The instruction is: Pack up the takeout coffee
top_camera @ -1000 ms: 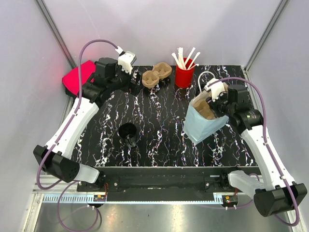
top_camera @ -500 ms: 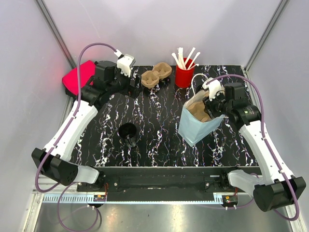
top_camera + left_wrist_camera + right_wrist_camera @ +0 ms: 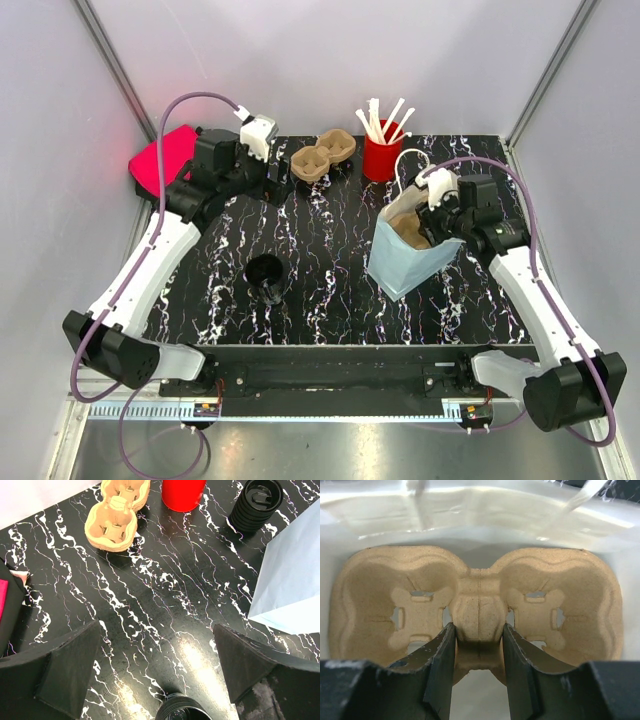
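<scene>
takeout coffee (image 3: 256, 500), a small black ribbed paper cup with a black plastic lid, stands upright on the black marbled counter (image 3: 165, 580). it is ahead of my left pincer (image 3: 156, 627) and well apart from it. that pincer is spread wide, holding nothing. coffee sits near the red plastic cup (image 3: 182, 492) and the pale blue paper bag (image 3: 292, 590). my right pincer (image 3: 478, 630) is inside the bag, clamped on the middle ridge of a brown pulp cup carrier (image 3: 385, 600). can't pick out the coffee in the top view. another black ribbed cup (image 3: 180, 714) is cut off at the frame edge; can't tell if it has a lid.
</scene>
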Motion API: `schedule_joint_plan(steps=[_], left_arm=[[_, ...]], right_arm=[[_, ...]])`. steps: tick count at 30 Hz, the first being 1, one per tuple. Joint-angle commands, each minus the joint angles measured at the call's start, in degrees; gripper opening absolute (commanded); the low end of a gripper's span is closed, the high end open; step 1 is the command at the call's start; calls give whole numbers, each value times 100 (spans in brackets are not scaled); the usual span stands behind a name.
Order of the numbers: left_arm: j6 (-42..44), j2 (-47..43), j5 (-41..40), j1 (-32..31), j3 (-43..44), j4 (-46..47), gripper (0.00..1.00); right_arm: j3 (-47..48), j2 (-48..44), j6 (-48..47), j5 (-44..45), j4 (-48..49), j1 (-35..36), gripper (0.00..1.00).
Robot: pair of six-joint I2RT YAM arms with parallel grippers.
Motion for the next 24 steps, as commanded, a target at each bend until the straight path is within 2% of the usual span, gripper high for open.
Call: schedule_joint_plan(steps=[1,7,14,16,22,24], left_arm=[[-44,-215,25,29,-76,285,99],[-36,-250,16,20,-155,337,99],[-27,-250,42,20,-190,381,99],[-27,-250,33,20,-199,390,99],[-9,-242,33,20,-251,451,99],[-27,-215,42,20,-243,443,99]], right_arm=[[-52,123,131,-23,208,43,16],[80,211,219,-102,50,43,16],[80,237,175,-32,24,52,20],[80,246,167,-23,24,43,25],[229,185,105,-14,-99,43,34],[273,167,70,-5,-152,43,41]])
